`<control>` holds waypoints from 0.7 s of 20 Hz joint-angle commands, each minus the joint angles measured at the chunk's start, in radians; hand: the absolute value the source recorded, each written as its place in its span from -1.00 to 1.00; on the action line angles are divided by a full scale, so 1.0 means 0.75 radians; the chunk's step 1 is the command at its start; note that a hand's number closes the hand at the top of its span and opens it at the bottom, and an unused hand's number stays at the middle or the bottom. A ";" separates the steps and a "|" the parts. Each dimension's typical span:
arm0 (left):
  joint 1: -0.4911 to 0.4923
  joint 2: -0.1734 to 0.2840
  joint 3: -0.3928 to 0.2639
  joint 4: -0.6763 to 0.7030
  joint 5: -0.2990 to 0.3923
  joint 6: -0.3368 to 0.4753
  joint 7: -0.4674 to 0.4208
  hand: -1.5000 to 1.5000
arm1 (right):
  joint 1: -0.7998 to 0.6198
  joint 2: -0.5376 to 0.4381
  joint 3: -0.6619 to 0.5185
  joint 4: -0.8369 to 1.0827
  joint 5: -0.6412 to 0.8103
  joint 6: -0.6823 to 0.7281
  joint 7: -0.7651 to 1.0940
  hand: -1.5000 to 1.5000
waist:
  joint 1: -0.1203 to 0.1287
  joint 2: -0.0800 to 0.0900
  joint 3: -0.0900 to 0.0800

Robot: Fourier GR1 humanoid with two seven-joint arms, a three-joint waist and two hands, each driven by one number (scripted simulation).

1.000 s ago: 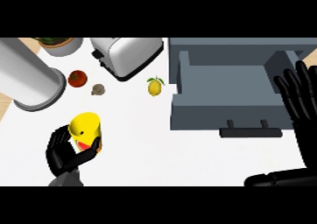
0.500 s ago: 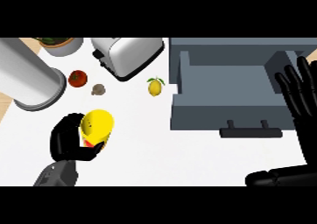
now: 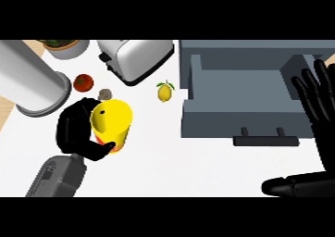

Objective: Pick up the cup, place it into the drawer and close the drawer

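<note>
The yellow cup [image 3: 111, 119] is in my left hand [image 3: 78, 131], fingers and thumb curled round its lower side. It is about upright, with its open top facing up, over the white counter [image 3: 163, 162] and well to the left of the open grey drawer [image 3: 245, 99]. I cannot tell for sure whether its base has left the counter, because my hand covers that end.

My right hand [image 3: 325, 115] rests open at the right edge, fingers straight and pointing up, over the drawer's right side.

What could go wrong, as I judge it: the cup has to cross to the right over the drawer's near left wall, and if I carry it low its base may catch that wall. It could slip in my grasp or land on its side in the drawer. The lemon [image 3: 164, 92] lies between the cup and the drawer, beside the toaster [image 3: 137, 58], so a sweeping path could knock it. The tomato [image 3: 83, 83] and the big steel canister [image 3: 27, 78] sit close behind my hand. Closing the drawer calls for its handle [image 3: 264, 139], so the cup must sit fully inside 1st.

I can read no writing or brand on anything here.
</note>
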 commanded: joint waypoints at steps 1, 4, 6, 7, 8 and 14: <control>-0.057 -0.008 -0.020 -0.235 0.027 0.081 0.239 1.00 | 0.007 0.016 0.001 0.052 0.011 0.005 -0.054 -1.00 | 0.000 0.001 0.000; -0.155 -0.060 -0.028 -0.285 0.015 0.177 0.348 1.00 | 0.048 0.007 -0.017 0.003 -0.009 0.025 -0.071 -1.00 | -0.009 0.002 0.000; -0.139 -0.091 -0.052 -0.370 -0.023 0.233 0.391 1.00 | 0.023 0.028 0.038 0.048 0.054 0.010 -0.087 -1.00 | -0.005 0.003 0.000; -0.242 -0.070 -0.035 -0.399 0.003 0.274 0.513 1.00 | -0.009 0.015 0.013 0.059 0.059 -0.010 -0.062 -1.00 | -0.005 0.002 0.000; -0.205 -0.052 -0.030 -0.423 0.004 0.229 0.512 1.00 | -0.011 0.055 0.074 0.062 0.092 -0.029 -0.069 -1.00 | -0.004 0.003 -0.001; -0.440 -0.138 -0.062 -0.342 -0.131 0.384 0.598 1.00 | 0.046 0.001 -0.004 -0.038 0.012 0.001 0.000 -1.00 | -0.013 0.003 -0.001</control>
